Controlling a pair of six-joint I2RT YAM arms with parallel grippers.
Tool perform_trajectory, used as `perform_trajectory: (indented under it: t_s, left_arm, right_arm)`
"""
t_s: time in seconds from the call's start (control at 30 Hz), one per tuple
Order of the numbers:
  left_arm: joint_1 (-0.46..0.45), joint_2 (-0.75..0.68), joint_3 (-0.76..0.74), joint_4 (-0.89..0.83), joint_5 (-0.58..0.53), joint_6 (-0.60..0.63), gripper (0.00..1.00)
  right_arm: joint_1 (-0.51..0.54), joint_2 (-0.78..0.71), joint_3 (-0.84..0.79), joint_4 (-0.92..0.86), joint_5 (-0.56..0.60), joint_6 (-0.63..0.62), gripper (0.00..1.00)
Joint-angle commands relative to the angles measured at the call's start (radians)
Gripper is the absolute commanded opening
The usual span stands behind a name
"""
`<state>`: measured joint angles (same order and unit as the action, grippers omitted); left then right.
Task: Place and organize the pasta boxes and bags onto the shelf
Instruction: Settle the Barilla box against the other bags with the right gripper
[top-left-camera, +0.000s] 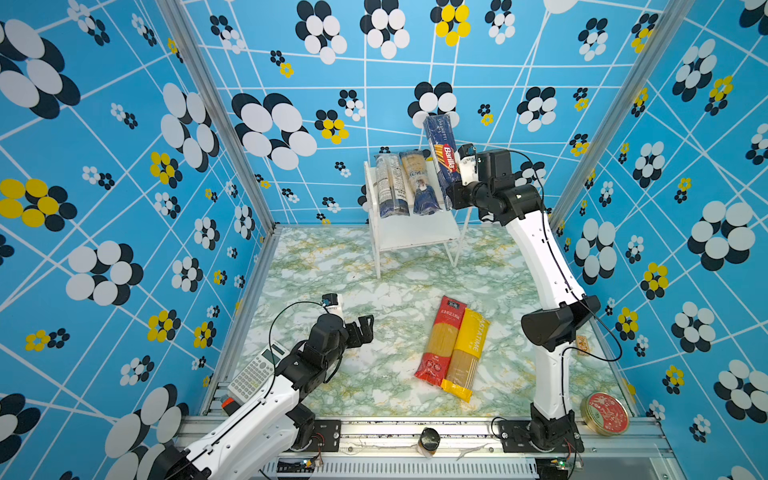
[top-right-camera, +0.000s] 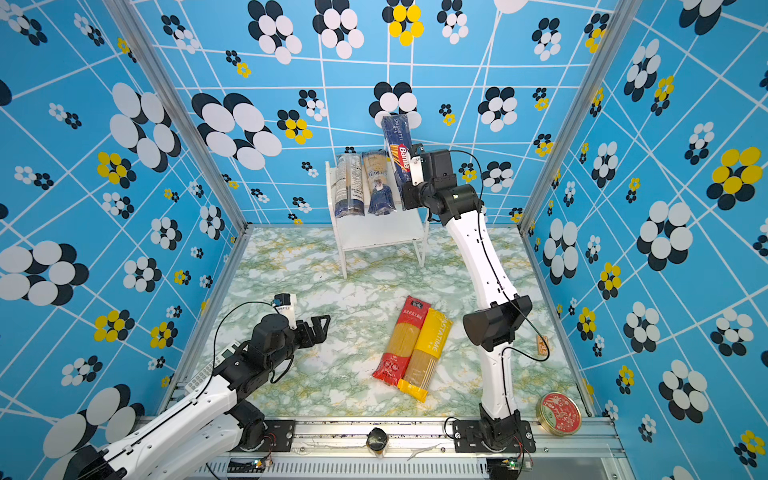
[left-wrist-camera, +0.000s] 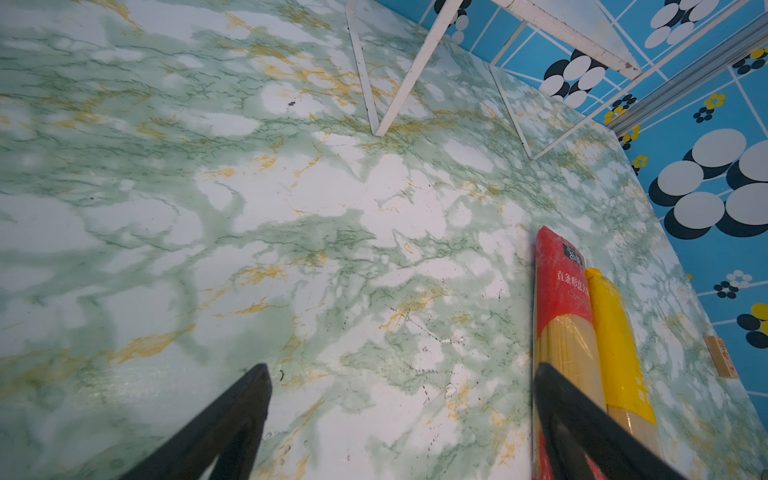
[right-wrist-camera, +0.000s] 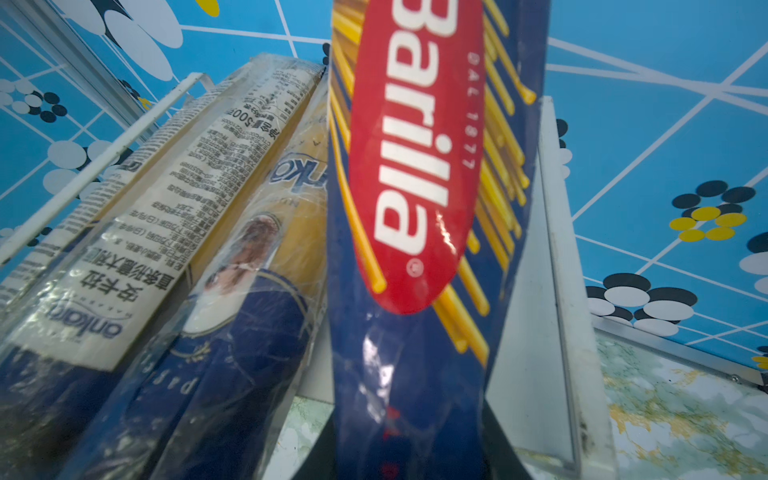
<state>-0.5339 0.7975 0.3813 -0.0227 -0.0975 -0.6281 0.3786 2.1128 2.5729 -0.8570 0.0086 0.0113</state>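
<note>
On the shelf (top-left-camera: 419, 235), at the far middle of the table (top-left-camera: 365, 299), the left bag (top-left-camera: 390, 187) and middle bag (top-left-camera: 420, 185) lie side by side. The Barilla pack (top-left-camera: 441, 153) tilts just right of them (contact with the board unclear). Nearer, a loose pack (top-left-camera: 442, 338) touches a second loose pack (top-left-camera: 467, 353) on its right. The calculator (top-left-camera: 255, 372) is near left and the tin (top-left-camera: 604, 413) near right.

A robotics lab test cell: bare aluminium frame posts (top-left-camera: 216, 112) hold printed blue flower-pattern walls (top-left-camera: 124, 166), and the tabletop (top-left-camera: 353, 291) is a marble-look sheet. The left arm (top-left-camera: 257, 403) and right arm (top-left-camera: 540, 257), white and black, are bolted to a metal rail (top-left-camera: 374, 426) at the front edge, with exposed cables and a slotted cable duct (top-left-camera: 415, 469) below. A small white shelf (top-left-camera: 415, 237) stands by the back wall
</note>
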Motion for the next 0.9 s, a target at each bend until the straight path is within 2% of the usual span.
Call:
perform_trajectory:
  t_s: [0.0,0.2,0.5,0.87]
  left_arm:
    - [0.011,0.006,0.018,-0.004,-0.008,0.017,0.99]
    - [0.011,-0.001,0.013,-0.006,-0.007,0.011,0.99]
    - [0.011,-0.001,0.015,-0.008,-0.008,0.013,0.99]
    - [0.011,0.026,0.014,0.015,0.002,0.011,0.99]
  right_arm:
    - [0.003,-0.019,0.060,0.133,0.035,-0.016,0.18]
    - [0.003,-0.013,0.057,0.122,0.043,-0.016,0.23]
    - [0.003,0.000,0.055,0.114,0.048,-0.015,0.44]
    - [0.003,0.008,0.056,0.118,0.043,-0.009,0.51]
